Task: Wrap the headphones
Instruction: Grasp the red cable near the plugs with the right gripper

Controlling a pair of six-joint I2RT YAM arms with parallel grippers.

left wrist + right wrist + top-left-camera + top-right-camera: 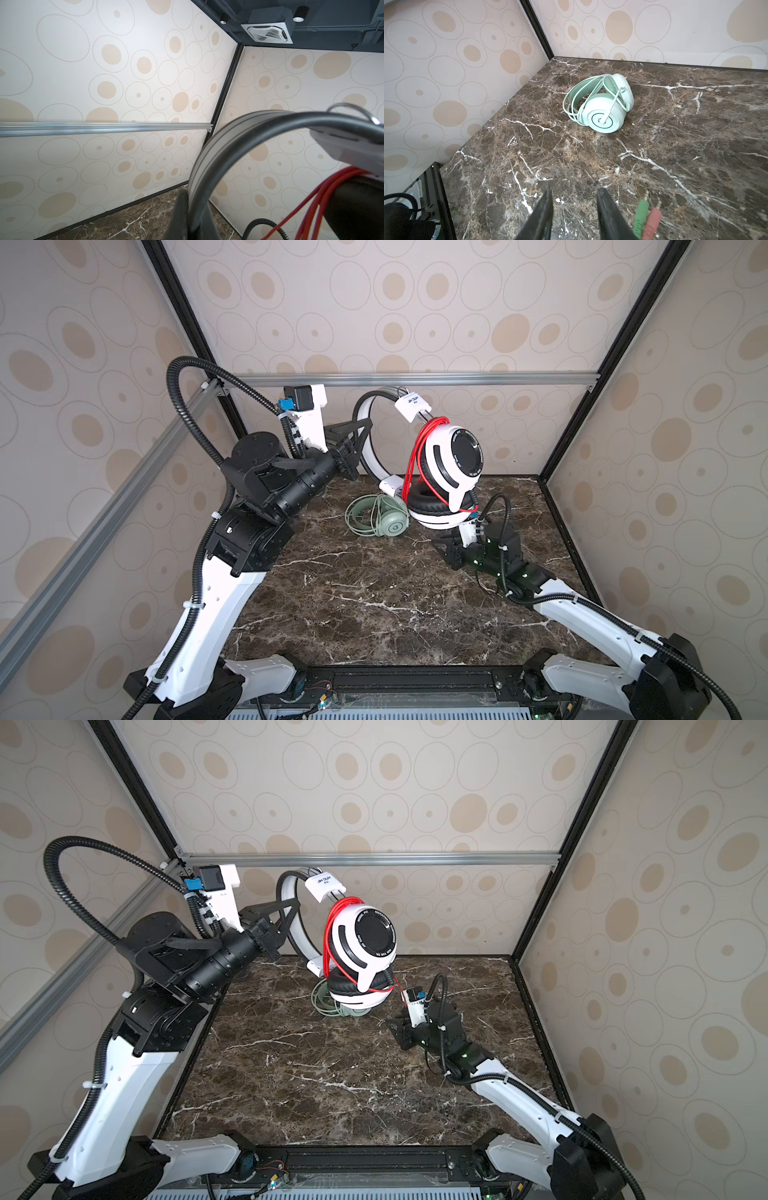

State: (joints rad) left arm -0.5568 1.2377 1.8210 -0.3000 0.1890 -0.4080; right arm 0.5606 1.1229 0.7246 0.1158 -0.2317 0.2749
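Mint-green plastic headphones (604, 112) lie wrapped; left gripper (362, 429) clamps white-and-black headphones (455, 460), red cable (419, 448) seemingly almost wound; right gripper (574, 191) gapes empty

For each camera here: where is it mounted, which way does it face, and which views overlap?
Top views: high above the base end, looking down toward the back wall; left arm and right arm show, left gripper clamping the white-and-black headphones aloft.
Left wrist: on the left arm, facing up at the back wall and ceiling past the grey headband; its jaws show.
Right wrist: on the right arm, facing the mint-green headphones on the table; open jaws show.
Shared: top views and right wrist both see the mint-green headphones.
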